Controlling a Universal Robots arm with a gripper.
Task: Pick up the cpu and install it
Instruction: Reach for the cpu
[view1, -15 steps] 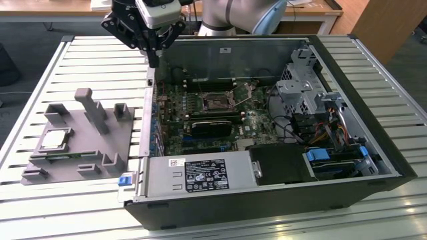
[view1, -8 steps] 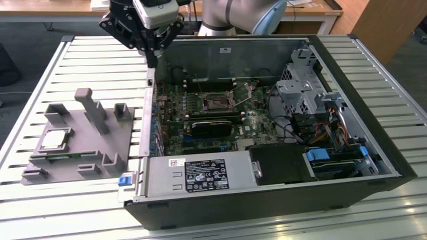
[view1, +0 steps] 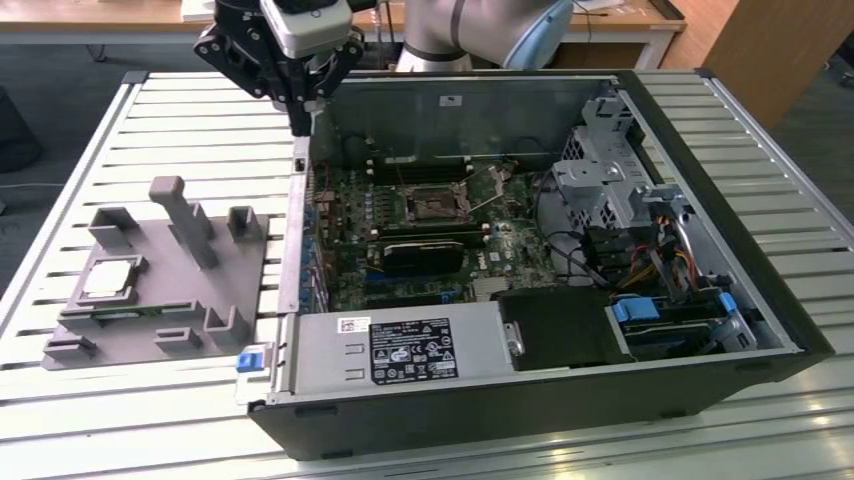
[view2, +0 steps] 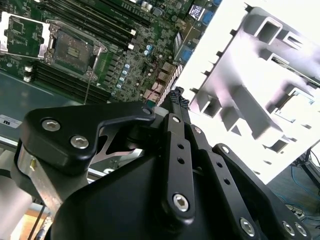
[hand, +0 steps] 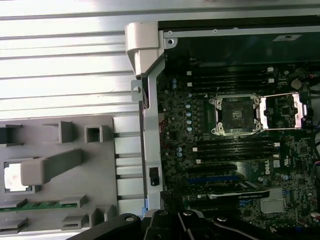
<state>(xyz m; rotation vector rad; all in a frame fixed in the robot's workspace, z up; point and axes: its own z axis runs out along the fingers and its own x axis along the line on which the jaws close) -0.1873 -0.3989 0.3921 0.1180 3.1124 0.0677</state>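
Silver-topped, the cpu (view1: 111, 280) lies untouched in the grey tray (view1: 167, 290) at the exterior view's left. The claw (view1: 302, 122) hangs clenched and empty, upper middle, above the case (view1: 534, 420) wall. The pick-up looks not yet begun; it calls for opening the claw over the cpu.

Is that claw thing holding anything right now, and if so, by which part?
Nothing is held. The gripper is shut and empty above the computer case; the cpu lies in the grey tray.
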